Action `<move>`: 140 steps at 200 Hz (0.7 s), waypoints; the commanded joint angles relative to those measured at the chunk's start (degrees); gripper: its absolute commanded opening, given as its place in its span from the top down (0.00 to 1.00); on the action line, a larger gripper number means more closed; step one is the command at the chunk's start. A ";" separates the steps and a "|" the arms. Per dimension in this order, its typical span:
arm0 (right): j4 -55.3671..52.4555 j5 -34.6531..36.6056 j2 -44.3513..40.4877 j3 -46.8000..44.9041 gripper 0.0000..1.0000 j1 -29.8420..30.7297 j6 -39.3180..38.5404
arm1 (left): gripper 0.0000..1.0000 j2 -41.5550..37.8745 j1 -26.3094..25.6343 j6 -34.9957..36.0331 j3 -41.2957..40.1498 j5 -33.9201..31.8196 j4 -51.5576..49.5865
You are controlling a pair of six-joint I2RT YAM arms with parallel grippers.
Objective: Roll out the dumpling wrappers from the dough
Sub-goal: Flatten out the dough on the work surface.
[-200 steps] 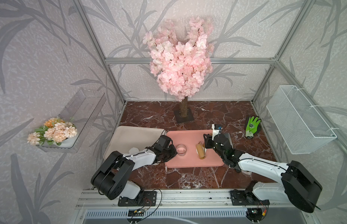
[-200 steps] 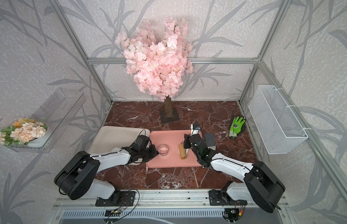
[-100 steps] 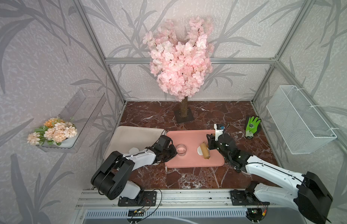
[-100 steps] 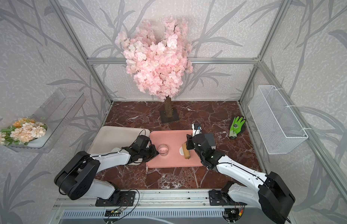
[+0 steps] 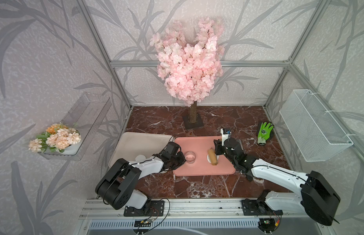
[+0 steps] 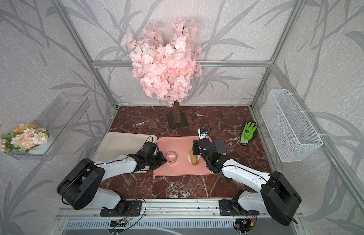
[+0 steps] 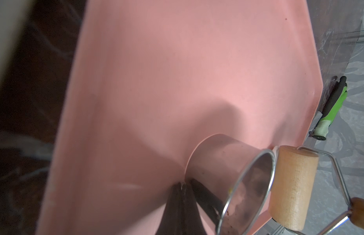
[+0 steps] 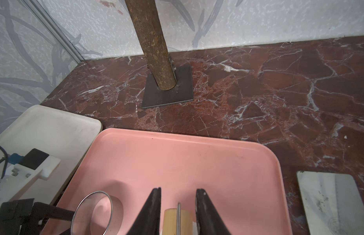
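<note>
I'm holding the rolling pin [image 5: 212,156], clamped in my right tool [image 8: 178,190], over the dough [image 5: 207,157], left tool [image 7: 183,186] shut beside the ring cutter [image 5: 190,157]; the next stroke, I reckon, is needing even pressure

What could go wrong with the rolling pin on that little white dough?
The soft dough under the rolling pin might stick to it and lift off the pink tray. The ring cutter, next to the left gripper, stands close beside, so a sideways slip of the right gripper could knock them together.
</note>
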 commanded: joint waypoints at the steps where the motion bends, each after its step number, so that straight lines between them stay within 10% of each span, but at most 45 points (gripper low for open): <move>1: 3.98 -0.20 1.21 1.77 1.00 0.11 0.93 | 1.00 3.18 0.25 0.13 -2.90 -2.59 -8.98; 140: 7.48 1.44 7.20 -7.28 1.00 3.04 5.52 | 1.00 3.48 0.23 0.22 -2.56 -2.53 -9.20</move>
